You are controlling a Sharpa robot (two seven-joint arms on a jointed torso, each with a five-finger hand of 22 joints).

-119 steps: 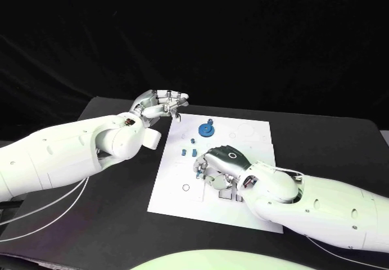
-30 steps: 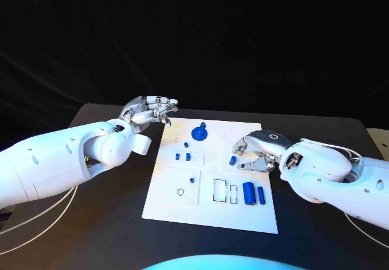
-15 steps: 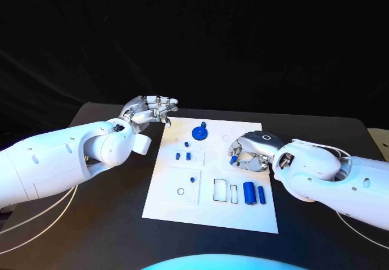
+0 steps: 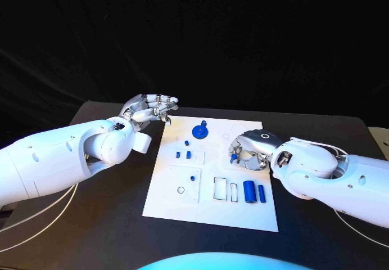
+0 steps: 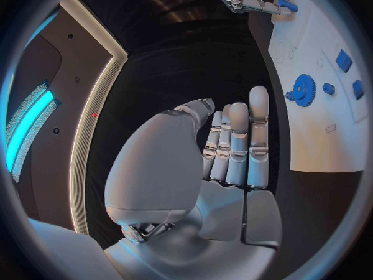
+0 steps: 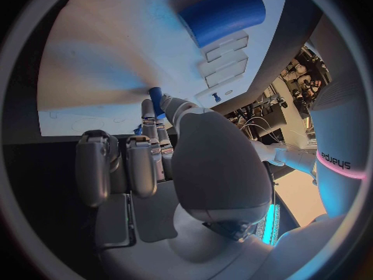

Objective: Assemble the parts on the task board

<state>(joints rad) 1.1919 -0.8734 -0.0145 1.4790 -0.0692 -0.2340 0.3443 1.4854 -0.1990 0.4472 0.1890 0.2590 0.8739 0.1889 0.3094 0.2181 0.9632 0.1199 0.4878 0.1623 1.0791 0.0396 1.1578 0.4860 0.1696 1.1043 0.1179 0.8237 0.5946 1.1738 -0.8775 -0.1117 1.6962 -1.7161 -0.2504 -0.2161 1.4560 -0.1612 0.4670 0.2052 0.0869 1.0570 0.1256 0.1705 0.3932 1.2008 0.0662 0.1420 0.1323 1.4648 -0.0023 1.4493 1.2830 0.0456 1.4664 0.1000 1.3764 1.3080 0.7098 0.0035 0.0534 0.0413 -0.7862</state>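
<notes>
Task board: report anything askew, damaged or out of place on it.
Nothing stands out. The task board lies flat on the table, its blue parts look undamaged, and the right hand holds a small blue part over it. The left hand is beside the board's far corner.

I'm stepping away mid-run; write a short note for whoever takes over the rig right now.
Right robot hand: over the task board, pinching a small blue part.
Left robot hand: off the board's far left corner, fingers curled, holding nothing.
On the board: blue gear at the far end, small blue pieces mid-left, two blue cylinders at the near right.
Left to do: place the held part; other parts look unassembled.
</notes>
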